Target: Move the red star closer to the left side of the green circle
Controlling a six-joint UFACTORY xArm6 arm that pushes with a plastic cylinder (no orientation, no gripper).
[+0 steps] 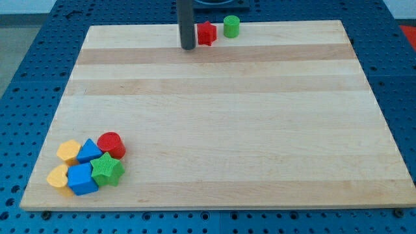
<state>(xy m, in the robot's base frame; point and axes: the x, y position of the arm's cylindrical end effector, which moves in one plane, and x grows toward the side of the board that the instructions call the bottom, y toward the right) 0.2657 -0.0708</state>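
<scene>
- Rod and tip: a straight dark rod is seen coming down from the worktop's far edge, and my tip (188,47) is set on the wood near that edge, a little left of its middle.
- No pincer is carried by this arm, so no opening or hold can be told; nothing is grasped, and only the rod's lower end is placed against the surface.
- The red star (206,33) is found just to the right of my tip, close beside it; whether the two are touching cannot be told.
- The green circle (231,26) is placed just right of the red star, nearer the far edge, with a narrow strip of wood seen between them.
- The worktop (221,130) is made of pale wooden planks and is laid on a blue perforated base (32,58).
- A cluster of six blocks is gathered at the near left corner, well apart from the tip.
- In that cluster, a red cylinder (111,144) is set at the right, with a blue triangle (90,151) beside it and a yellow hexagon (68,151) further left.
- Below these, a green star (107,170) is pressed against a blue cube-like block (82,179), and a yellow heart (58,176) is placed at the left end.
</scene>
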